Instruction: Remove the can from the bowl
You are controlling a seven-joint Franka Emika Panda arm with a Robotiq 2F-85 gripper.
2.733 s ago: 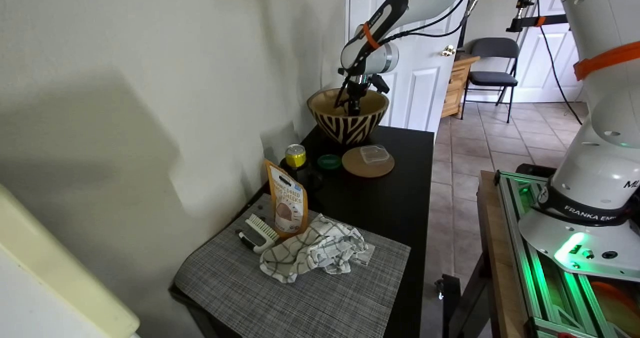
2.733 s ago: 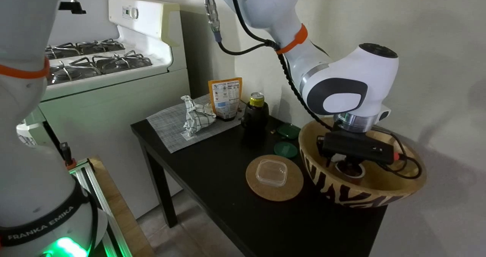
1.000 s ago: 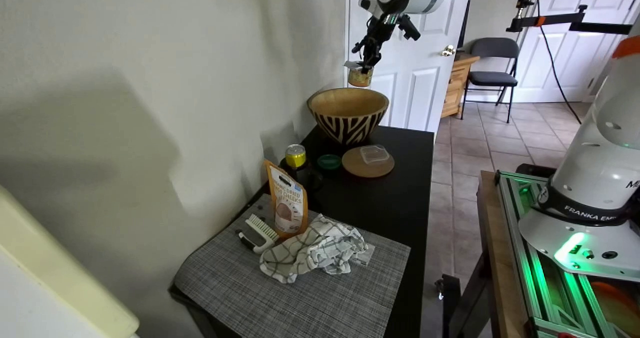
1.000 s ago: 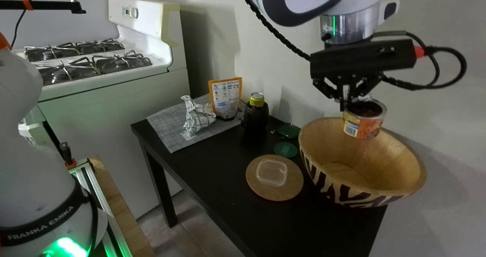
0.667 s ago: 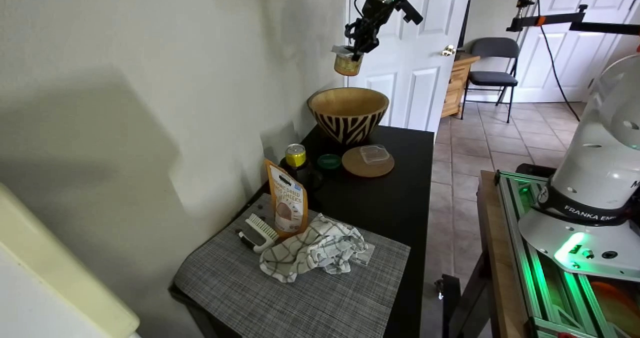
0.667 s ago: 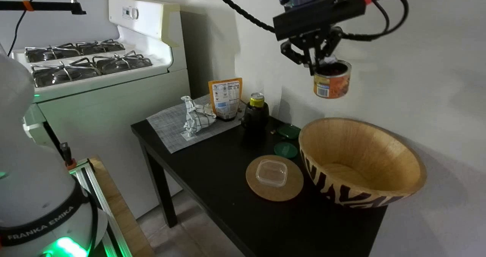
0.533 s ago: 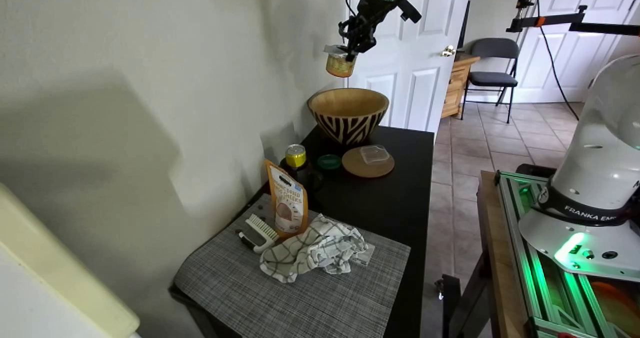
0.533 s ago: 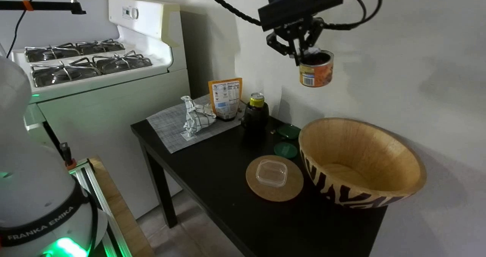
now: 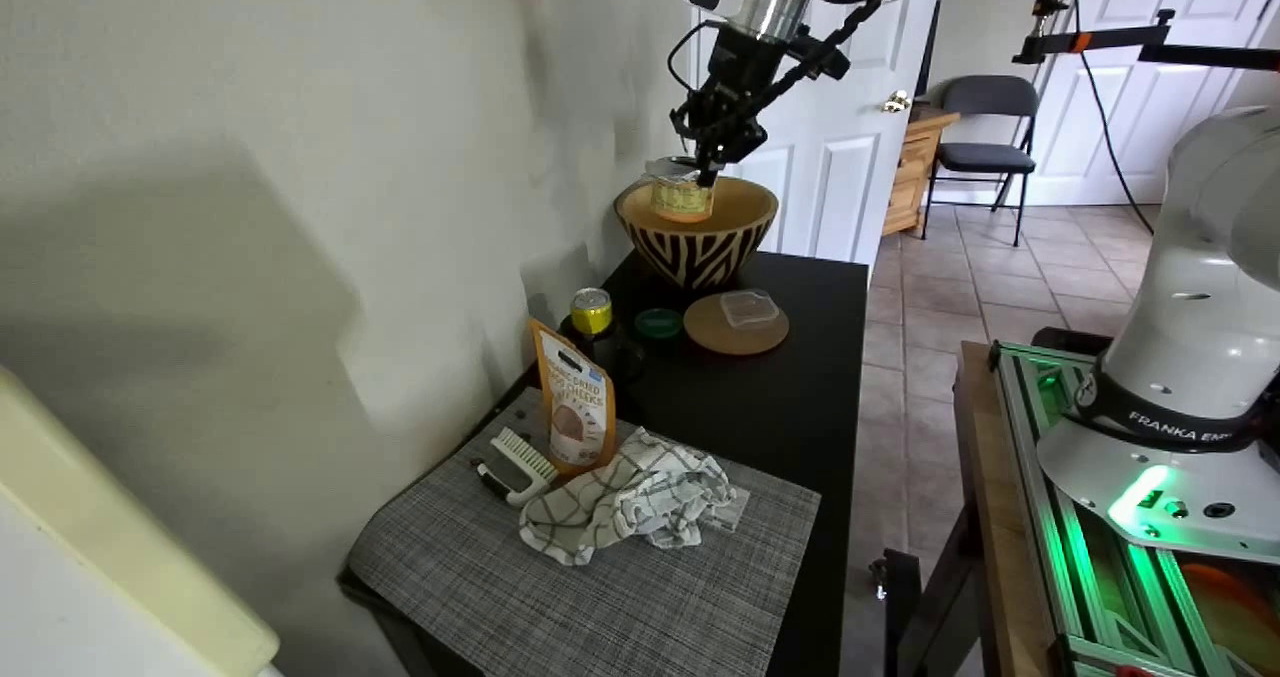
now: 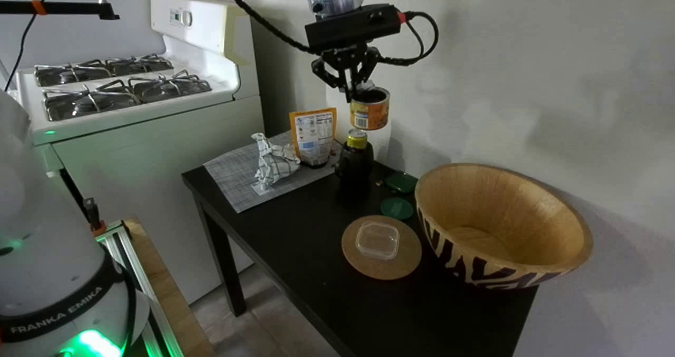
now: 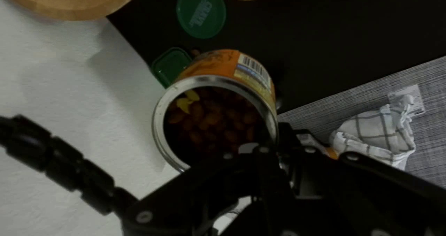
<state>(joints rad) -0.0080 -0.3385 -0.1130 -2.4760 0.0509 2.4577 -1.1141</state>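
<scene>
An opened orange-and-yellow can (image 10: 370,113) with brown contents hangs roughly upright in the air. It also shows in an exterior view (image 9: 683,200) and in the wrist view (image 11: 223,65). My gripper (image 10: 350,90) is shut on the can's rim and wall, with one finger inside and one outside. In the wrist view the gripper (image 11: 277,152) is dark and its tips are partly hidden. The large tan bowl (image 10: 495,204) with dark zigzag stripes stands at the table's end, apart from the can. Its inside shows bare wood. It also shows in an exterior view (image 9: 700,255).
A black mug (image 10: 354,164) with a yellow can (image 10: 357,138) stands below the held can. Two green lids (image 10: 397,208), a round wooden disc (image 10: 364,264) with a clear container, an upright bag (image 10: 315,135) and a checked cloth (image 9: 640,497) are on the table. A wall runs behind.
The gripper has lifted the can out of the bowl and carried it away, above the mug side of the table. In the last half second it has also come lower.
</scene>
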